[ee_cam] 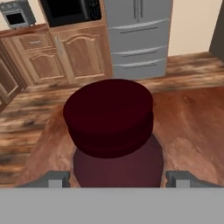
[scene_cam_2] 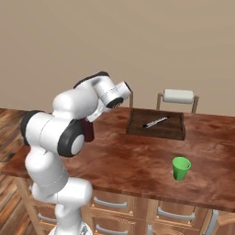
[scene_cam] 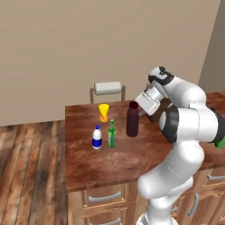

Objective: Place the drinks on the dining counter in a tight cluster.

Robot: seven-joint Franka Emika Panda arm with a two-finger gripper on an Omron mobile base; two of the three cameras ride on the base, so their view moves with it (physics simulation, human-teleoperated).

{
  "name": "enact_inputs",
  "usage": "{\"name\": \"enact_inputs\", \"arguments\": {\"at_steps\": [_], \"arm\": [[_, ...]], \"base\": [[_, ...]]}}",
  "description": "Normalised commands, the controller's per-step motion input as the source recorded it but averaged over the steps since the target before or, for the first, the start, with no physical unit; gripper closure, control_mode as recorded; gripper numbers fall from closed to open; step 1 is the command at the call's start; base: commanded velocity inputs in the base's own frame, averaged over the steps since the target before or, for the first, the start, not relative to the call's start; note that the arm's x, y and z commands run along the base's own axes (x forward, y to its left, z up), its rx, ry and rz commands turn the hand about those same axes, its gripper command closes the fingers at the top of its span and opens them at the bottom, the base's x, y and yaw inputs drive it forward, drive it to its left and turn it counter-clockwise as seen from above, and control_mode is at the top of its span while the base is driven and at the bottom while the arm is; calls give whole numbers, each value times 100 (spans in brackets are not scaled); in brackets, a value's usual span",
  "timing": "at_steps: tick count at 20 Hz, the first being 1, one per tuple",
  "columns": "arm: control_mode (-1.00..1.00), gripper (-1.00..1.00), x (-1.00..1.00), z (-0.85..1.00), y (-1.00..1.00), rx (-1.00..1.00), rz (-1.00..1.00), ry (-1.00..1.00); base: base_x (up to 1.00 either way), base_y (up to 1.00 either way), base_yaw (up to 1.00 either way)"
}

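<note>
Hand view, nearest first: the two fingertips (ee_cam: 57, 179) stand wide apart, one on each side of the maroon bottle (ee_cam: 111, 131), whose round cap sits close under the camera. Whether the pads touch the bottle's sides cannot be told; the gap looks a little wider than the bottle. Beyond the cap, the reddish surface (ee_cam: 192, 127) runs to its edge, then wood floor, then wooden cabinets (ee_cam: 74, 54), a steel fridge (ee_cam: 138, 37), a black microwave front and a small grey toaster oven (ee_cam: 16, 15) at the upper left.

Left base view: four drinks, counted, all upright on the surface (scene_cam: 110, 162). Nearest are the white bottle with blue label (scene_cam: 97, 138) and the slim green bottle (scene_cam: 112, 134), just beside each other. The maroon bottle (scene_cam: 132, 119) stands near them to the right, with the hand (scene_cam: 140, 112) at its top. The yellow cup (scene_cam: 103, 112) stands behind, near the far edge. One chair with a pale, rounded backrest stands beyond the surface.

Right base view adds: one green cup (scene_cam_2: 181, 168) near the front, well apart from the drinks, and one dark tray (scene_cam_2: 157, 124) holding a pen-like item (scene_cam_2: 155, 122). The arm hides most of the maroon bottle (scene_cam_2: 88, 131).
</note>
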Motion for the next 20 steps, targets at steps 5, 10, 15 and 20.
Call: {"name": "enact_inputs", "arguments": {"at_steps": [5, 10, 15, 20], "arm": [[-100, 100, -47, 0, 0, 0, 0, 0], [-100, 100, -26, -11, 6, 0, 0, 0], [-100, 100, 1, -8, 17, -1, -2, 0], [-100, 100, 7, 0, 1, 0, -10, 0]], "base": [[0, 0, 0], [0, 0, 0], [0, 0, 0], [0, 0, 0]]}}
